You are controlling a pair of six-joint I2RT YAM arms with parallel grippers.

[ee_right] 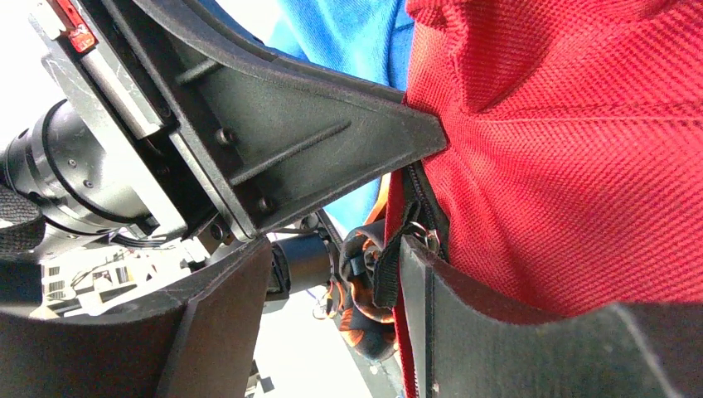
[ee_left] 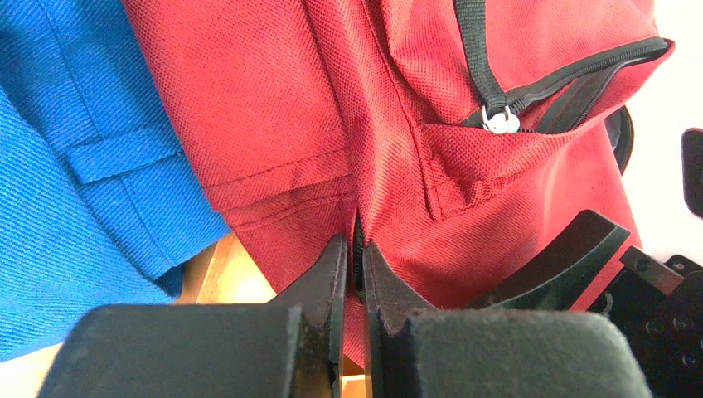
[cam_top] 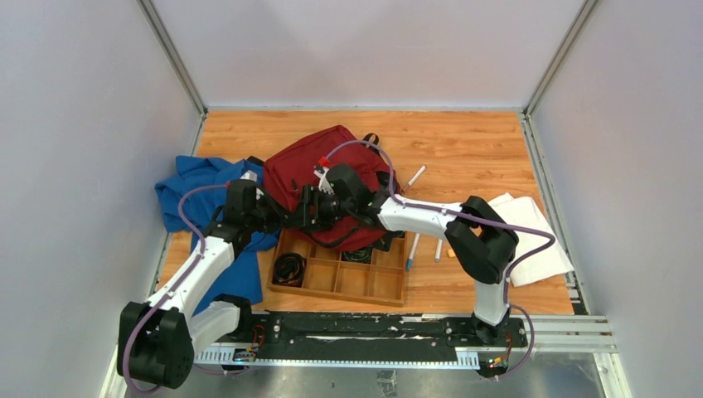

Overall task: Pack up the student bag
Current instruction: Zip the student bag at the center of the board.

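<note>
Where the student bag (cam_top: pixel 307 170) ends, the tray (cam_top: pixel 365 283) holds coils (cam_top: pixel 289 268).

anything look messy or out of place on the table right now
Yes. The blue cloth is bunched up against the left side of the bag. Loose pens lie scattered to the bag's right, and the papers sit askew at the right edge of the table. Nothing looks spilled or damaged.
</note>
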